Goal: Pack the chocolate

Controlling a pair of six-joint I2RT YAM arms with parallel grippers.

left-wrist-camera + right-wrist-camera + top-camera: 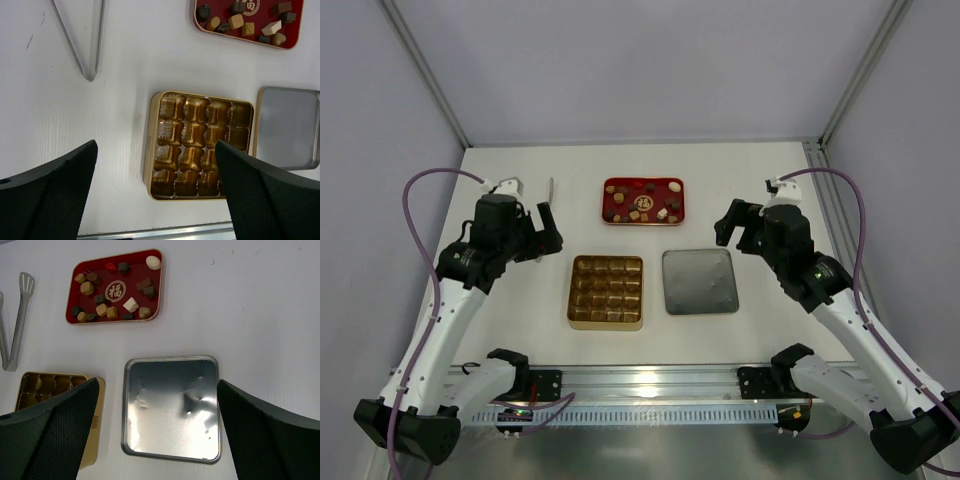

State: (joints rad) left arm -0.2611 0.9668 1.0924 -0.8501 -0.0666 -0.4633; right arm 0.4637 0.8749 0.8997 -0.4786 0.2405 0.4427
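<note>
The chocolate (642, 204) lies as several small dark, tan and cream pieces on a flat red tray (612, 184) at the back centre. It also shows in the left wrist view (236, 21) and the right wrist view (131, 304). The gold gridded box (606, 291) sits in front of the tray, its cells empty (197, 145). My left gripper (546, 234) hovers open above the table left of the box, and its wrist view (156, 150) shows nothing between the fingers. My right gripper (732, 224) hangs open over the silver lid (172, 407), and it too (157, 385) holds nothing.
The silver lid (700, 281) lies inside up just right of the gold box. Metal tongs (551, 190) rest on the table left of the red tray, beyond my left gripper. Frame posts and grey walls close in the white table at the back and sides.
</note>
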